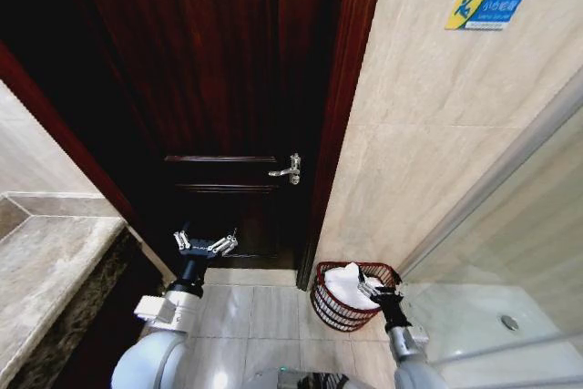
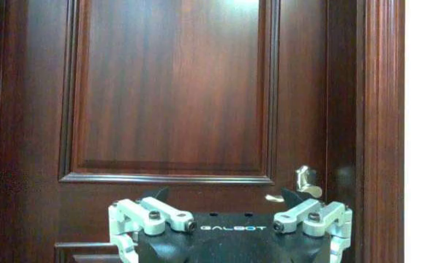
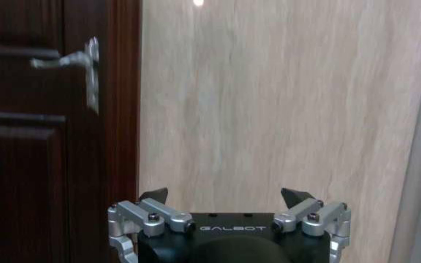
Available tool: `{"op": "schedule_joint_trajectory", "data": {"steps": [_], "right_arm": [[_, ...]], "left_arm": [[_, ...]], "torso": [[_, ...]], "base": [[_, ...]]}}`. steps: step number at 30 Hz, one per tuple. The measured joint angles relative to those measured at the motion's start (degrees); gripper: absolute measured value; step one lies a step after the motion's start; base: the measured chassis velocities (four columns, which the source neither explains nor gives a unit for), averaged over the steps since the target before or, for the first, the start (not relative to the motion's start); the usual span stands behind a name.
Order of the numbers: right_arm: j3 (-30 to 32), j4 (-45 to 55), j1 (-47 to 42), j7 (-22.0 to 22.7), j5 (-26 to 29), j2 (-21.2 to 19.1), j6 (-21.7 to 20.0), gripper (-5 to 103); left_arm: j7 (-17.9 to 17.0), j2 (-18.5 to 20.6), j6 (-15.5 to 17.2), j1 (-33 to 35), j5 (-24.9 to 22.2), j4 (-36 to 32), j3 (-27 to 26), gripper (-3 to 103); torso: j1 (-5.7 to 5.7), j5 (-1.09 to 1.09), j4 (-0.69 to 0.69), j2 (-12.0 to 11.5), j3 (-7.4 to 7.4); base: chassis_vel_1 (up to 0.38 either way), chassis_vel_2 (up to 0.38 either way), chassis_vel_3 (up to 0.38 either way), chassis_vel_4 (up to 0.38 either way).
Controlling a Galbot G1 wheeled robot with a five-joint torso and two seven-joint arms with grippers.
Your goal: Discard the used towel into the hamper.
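— Over by the door (image 1: pixel 219 88), on the left: left gripper (image 1: pixel 206 244), raised, fingers spread wide, nothing between them. Faces the dark panel, handle (image 2: pixel 303 183) up beside it.

— And the hamper (image 1: pixel 339 309)?

— Farther right, on the floor tiles against the wall (image 1: pixel 428 134), beside the glass. Towel (image 1: pixel 346 281) already heaped inside, white, bulging above the rim.

— Which arm nearer?

— Right gripper (image 1: pixel 378 291), plainly. Sits at the near-right rim, just over the towel's edge. Fingers open, holding nothing; points at bare wall in its own view.

— So towel lies just left of those fingers?

— Looks so. Drop seems done.
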Motion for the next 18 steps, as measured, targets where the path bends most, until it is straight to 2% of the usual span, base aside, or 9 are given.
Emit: {"op": "schedule_joint_trajectory", "data": {"steps": [8, 18], "right_arm": [[-0.4, 9.8, -3.4, 0.7, -3.4, 2.0, -0.1, 100], [-0.6, 17.0, -3.9, 0.7, -2.9, 1.9, -1.4, 100]], "left_arm": [[0.0, 0.0, 0.0, 0.0, 0.0, 0.0, 0.0, 100], [0.0, 0.0, 0.0, 0.0, 0.0, 0.0, 0.0, 100]], "torso": [[0.01, 0.0, 0.0, 0.0, 0.01], [0.01, 0.0, 0.0, 0.0, 0.01]], "base": [[0.0, 0.0, 0.0, 0.0], [0.0, 0.0, 0.0, 0.0]]}}
